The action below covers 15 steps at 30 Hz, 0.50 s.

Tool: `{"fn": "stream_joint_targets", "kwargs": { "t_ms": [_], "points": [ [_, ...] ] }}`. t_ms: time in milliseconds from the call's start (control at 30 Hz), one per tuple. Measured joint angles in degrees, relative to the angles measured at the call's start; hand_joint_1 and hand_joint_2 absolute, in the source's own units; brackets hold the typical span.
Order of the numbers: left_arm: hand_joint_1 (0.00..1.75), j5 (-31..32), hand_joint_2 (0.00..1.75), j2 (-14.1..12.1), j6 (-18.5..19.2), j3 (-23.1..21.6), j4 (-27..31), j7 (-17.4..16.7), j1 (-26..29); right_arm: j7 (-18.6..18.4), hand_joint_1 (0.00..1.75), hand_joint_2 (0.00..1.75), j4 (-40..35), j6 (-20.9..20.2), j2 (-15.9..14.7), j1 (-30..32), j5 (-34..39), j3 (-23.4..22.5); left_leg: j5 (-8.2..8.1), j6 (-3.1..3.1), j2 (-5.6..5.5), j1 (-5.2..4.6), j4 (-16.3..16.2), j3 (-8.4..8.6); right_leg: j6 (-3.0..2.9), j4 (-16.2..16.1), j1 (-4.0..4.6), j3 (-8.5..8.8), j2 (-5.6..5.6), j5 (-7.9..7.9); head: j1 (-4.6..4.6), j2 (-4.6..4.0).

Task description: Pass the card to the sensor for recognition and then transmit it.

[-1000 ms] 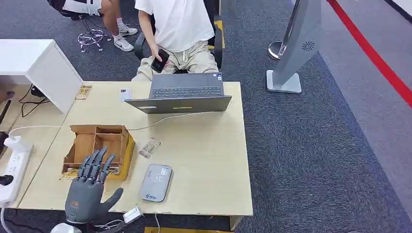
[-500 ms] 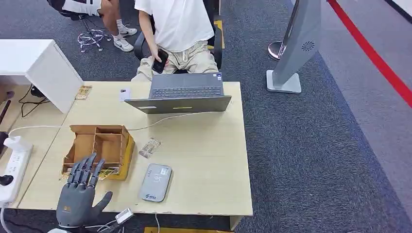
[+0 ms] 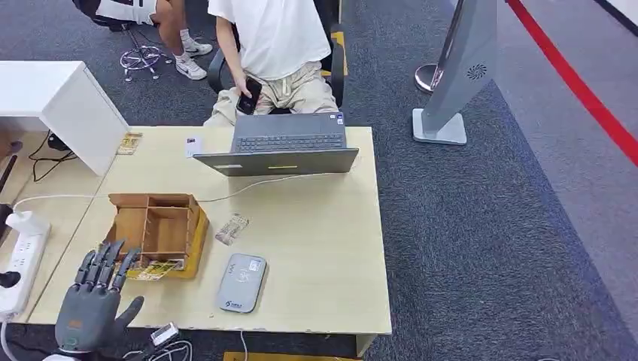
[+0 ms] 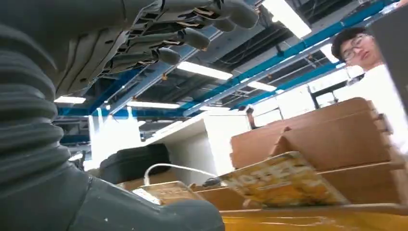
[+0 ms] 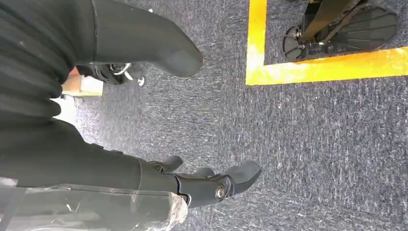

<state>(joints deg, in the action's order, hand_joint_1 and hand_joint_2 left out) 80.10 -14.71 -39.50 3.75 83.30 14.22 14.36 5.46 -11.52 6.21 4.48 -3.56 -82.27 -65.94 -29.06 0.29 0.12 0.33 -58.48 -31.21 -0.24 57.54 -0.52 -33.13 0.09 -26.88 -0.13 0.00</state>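
Note:
A yellow printed card [image 3: 154,269] sits tilted at the near foot of the wooden divider box [image 3: 154,224]; in the left wrist view the card [image 4: 281,180] leans out from the box [image 4: 332,139]. My left hand [image 3: 94,297] hovers over the table's front-left corner, fingers spread, holding nothing, a short way left of the card. Its fingers [image 4: 192,36] are left of the card without touching it. The grey sensor pad [image 3: 241,282] lies flat to the right of the box. My right hand [image 5: 57,120] hangs over the carpet, fingers apart and empty.
An open laptop [image 3: 282,147] sits at the table's far edge with a seated person [image 3: 274,45] behind it. A small printed card [image 3: 232,229] lies between box and sensor. A white power strip [image 3: 19,267] is on the left, and a white cabinet [image 3: 60,101] at far left.
My left hand has drawn back and to the left, from over the box's front to the table's front-left corner. The yellow card it covered now shows at the box's foot.

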Motion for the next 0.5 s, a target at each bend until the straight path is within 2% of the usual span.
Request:
{"fn": "stream_joint_targets", "kwargs": {
  "t_ms": [200,500],
  "points": [
    [0.0,1.54,1.75,2.05,-0.09,5.83,-2.89,3.38,-2.13,0.0,0.0,1.75,0.0,-0.02,0.0,-0.09,-0.59,0.2,0.0,-0.01,0.0,0.0,0.0,0.01,0.0,0.0,0.0,0.0,-0.01,0.0,-0.02,0.0],
    [0.0,4.92,1.75,4.43,-0.11,7.33,-7.28,3.9,-6.11,0.2,0.0,1.75,0.0,-0.28,0.0,-0.26,-1.05,0.33,0.04,0.02,-0.03,-0.01,0.0,0.0,0.0,0.0,0.0,0.01,-0.03,0.01,0.0,0.0]
  ]
}}
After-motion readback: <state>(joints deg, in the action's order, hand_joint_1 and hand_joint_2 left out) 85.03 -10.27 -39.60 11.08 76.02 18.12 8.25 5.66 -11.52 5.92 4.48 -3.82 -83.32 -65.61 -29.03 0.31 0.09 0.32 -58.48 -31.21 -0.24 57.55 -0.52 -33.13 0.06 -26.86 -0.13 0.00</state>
